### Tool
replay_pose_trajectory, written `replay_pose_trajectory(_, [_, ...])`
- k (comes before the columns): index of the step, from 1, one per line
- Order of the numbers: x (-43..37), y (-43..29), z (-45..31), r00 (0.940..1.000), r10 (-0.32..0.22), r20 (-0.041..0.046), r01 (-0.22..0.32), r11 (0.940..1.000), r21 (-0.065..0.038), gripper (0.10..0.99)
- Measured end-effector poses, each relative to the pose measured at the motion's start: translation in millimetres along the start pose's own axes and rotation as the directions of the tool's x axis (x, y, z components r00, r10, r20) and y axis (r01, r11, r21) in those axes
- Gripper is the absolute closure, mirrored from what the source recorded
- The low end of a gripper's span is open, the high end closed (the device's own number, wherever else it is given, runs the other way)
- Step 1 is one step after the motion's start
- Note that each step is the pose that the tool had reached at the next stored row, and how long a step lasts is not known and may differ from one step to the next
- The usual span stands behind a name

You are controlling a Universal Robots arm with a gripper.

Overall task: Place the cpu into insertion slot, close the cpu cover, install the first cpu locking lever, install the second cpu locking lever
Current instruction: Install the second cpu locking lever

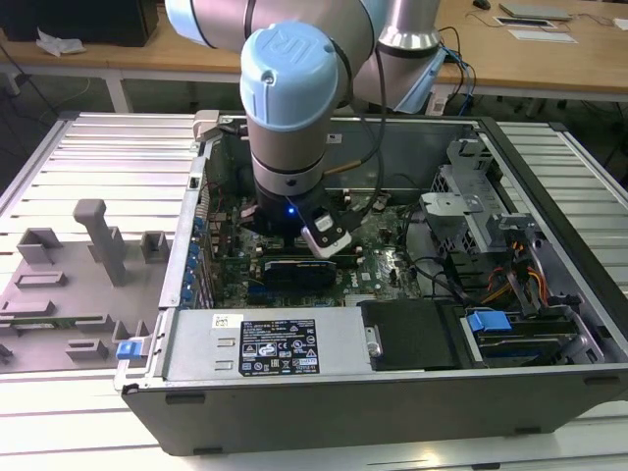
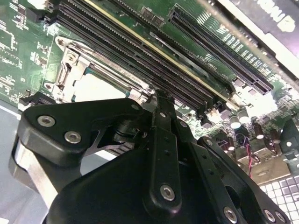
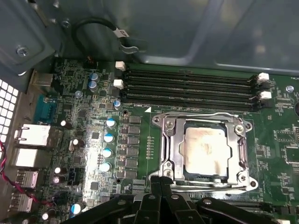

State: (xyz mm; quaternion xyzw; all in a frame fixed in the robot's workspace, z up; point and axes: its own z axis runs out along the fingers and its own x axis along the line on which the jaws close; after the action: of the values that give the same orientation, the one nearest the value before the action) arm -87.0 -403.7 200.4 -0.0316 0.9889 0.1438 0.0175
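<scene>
Tool: we see the tool [image 3: 161, 186] as black linkage bars low over the board in both wrist views; its tips meet in a narrow point at the near edge of the socket. Whether they are pressed together on anything, we cannot tell.
Key relation: the cpu cover [image 3: 170, 149] lies just beyond the tool tip, touching or nearly so at its near edge; the socket's square sits ahead and to the right of the tool's tip, with the memory slots [image 3: 187, 88] running crosswise past its far side.
Chip: the cpu [image 3: 205, 150] lies flat inside the insertion slot [image 3: 205, 178], its pale metal top showing through the window of the frame.
Cover: we judge it down over the chip, a thin bright sheet-metal frame with bent tabs and screw heads at the corners.
Levers: we cannot make out how the thin wire levers stand.
Board: the motherboard [image 3: 145, 135] is green, matte, studded with round capacitors [image 3: 108, 137].
Surroundings: in the exterior view the arm [image 1: 289, 108] reaches down into the open computer case [image 1: 392, 383], which rests on a ribbed metal worktop [image 1: 88, 157].
</scene>
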Motion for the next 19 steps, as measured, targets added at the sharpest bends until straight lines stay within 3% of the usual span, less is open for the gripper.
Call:
replay_pose_trajectory(6, [3.1,5.2,5.0,1.0000,0.000,0.0001,0.000,1.0000,0.000,0.980])
replay_pose_trajectory(15, [6.5,5.6,7.4,1.0000,0.000,0.0000,0.000,1.0000,0.000,0.980])
replay_pose_trajectory(17, [6.4,6.1,6.1,1.0000,0.000,0.0004,0.000,1.0000,0.000,0.980])
replay_pose_trajectory(19, [6.1,7.9,-0.2,1.0000,0.001,0.0003,-0.001,1.0000,0.000,0.980])
